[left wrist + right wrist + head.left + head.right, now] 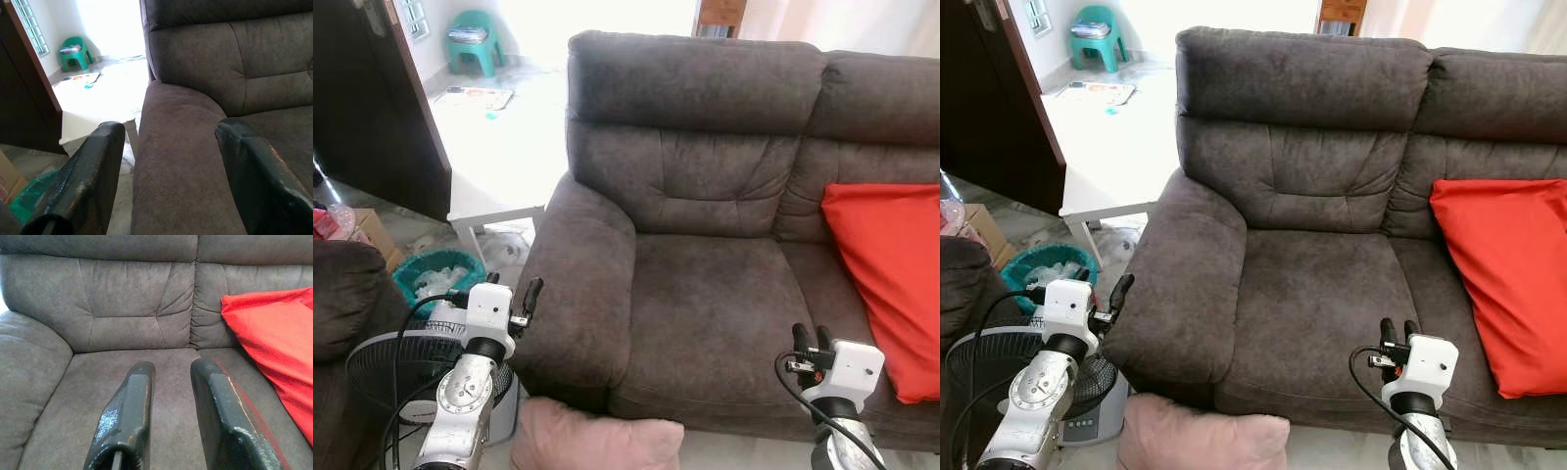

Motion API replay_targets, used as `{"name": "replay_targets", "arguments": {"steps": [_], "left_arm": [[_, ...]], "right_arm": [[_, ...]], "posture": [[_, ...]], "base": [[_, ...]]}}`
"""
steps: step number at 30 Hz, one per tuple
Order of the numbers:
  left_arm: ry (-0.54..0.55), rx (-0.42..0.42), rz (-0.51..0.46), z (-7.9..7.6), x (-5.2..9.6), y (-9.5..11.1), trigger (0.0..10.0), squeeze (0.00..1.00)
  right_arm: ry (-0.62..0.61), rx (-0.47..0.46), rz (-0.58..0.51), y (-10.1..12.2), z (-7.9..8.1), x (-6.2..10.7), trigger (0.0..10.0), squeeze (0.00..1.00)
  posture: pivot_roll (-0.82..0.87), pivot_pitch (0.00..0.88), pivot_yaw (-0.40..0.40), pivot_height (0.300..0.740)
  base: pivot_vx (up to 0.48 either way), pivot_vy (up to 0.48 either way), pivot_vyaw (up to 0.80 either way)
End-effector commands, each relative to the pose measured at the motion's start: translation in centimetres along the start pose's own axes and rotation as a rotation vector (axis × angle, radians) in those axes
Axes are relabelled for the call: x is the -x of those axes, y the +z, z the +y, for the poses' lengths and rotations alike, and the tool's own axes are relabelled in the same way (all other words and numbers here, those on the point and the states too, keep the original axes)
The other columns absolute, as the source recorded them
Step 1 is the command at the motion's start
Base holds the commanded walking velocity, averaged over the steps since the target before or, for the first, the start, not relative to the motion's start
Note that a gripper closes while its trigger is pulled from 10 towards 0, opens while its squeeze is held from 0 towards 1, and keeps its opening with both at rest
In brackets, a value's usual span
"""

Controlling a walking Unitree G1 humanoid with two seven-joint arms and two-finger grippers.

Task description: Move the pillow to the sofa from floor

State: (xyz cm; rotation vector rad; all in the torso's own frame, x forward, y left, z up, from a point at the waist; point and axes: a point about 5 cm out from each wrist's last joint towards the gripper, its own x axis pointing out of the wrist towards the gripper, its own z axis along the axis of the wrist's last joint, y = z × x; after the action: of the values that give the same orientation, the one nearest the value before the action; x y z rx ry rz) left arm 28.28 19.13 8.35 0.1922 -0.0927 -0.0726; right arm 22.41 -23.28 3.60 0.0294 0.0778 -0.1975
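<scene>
A pale pink pillow [597,437] lies on the floor against the front of the dark grey-brown sofa [705,284], below its left armrest [181,161]. My left gripper [514,288] hovers beside that armrest, above and left of the pillow, fingers [98,166] spread wide and holding nothing. My right gripper [810,340] is raised in front of the sofa's seat edge, to the right of the pillow. Its fingers [132,411] stand a narrow gap apart, with nothing between them. A red pillow [891,279] leans on the right seat.
A floor fan [391,364] stands under my left arm, with a teal basket [435,274] behind it. A white table [499,166] is left of the sofa, next to a dark door [372,98]. Another dark seat [342,294] is at far left.
</scene>
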Motion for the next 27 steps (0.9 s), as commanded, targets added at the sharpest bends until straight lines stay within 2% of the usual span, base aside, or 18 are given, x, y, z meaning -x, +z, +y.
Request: {"name": "replay_targets", "arguments": {"steps": [1, 7, 27], "left_arm": [[-0.005, -0.003, -0.005, -0.05, -0.09, 0.32, 10.0, 0.0], [-0.01, -0.003, -0.005, -0.17, -0.16, 0.36, 10.0, 0.0], [-0.002, -0.001, 0.006, -0.21, -0.06, 0.23, 10.0, 0.0]], "right_arm": [[0.006, -0.003, -0.015, 0.5, 0.25, -0.2, 10.0, 0.0], [0.004, 0.001, -0.021, 0.57, 0.13, -0.06, 10.0, 0.0], [0.021, 0.008, -0.018, 0.63, 0.3, -0.1, 10.0, 0.0]], "posture": [[0.07, 0.0, -0.058, 0.68], [0.07, 0.0, -0.057, 0.646], [0.08, 0.0, -0.069, 0.646]], "base": [[0.0, 0.0, 0.0], [0.0, 0.0, 0.0], [0.0, 0.0, 0.0]]}}
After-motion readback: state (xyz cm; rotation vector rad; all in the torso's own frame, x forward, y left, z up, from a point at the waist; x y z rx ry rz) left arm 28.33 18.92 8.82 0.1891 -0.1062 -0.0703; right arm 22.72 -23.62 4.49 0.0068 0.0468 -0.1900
